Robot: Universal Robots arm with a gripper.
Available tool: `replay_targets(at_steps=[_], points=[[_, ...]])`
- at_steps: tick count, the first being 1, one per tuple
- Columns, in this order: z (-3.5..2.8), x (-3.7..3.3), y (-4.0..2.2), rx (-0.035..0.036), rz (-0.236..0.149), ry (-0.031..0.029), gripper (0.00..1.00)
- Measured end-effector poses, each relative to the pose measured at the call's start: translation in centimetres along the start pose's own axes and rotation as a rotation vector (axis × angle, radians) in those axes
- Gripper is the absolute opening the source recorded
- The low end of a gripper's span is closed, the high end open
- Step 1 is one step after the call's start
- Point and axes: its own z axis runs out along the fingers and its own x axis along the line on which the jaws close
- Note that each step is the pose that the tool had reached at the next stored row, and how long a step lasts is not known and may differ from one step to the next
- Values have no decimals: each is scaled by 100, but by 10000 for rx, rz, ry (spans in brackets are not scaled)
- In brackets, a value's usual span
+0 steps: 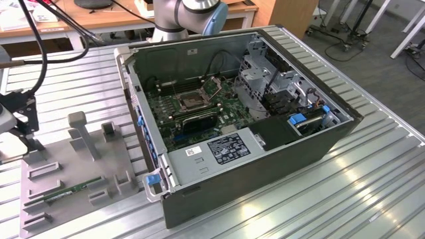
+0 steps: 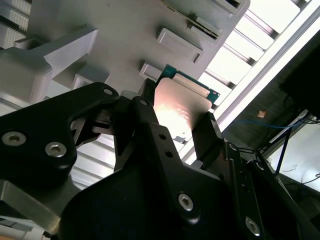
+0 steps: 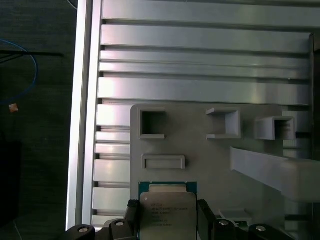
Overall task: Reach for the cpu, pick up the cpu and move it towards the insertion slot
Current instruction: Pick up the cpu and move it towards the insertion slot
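Observation:
The cpu (image 3: 166,212), a silvery square chip with a green rim, sits between the black fingers (image 3: 202,220) of my gripper (image 3: 166,224), which is shut on it. In the second wrist view the cpu (image 2: 180,100) is held tilted just above the grey fixture tray (image 2: 125,30). In the exterior view my gripper (image 1: 23,134) hangs at the far left, over the tray's left end. The insertion slot (image 1: 192,99), a metal-framed socket with a dark centre, lies on the green motherboard inside the open computer case, well off to the exterior view's right of the gripper.
The grey fixture tray (image 1: 73,169) carries upright posts and pockets, and a green memory stick (image 1: 69,191) lies in it. The open case (image 1: 265,164) has tall walls, a drive cage and cables. Black cables hang at the exterior view's upper left. The ribbed metal table (image 1: 345,199) extends around.

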Motion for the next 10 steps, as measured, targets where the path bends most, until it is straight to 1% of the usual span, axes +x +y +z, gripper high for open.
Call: replay_targets(at_steps=[10], points=[[-63, 0, 3, -1, 0, -2, 54]])
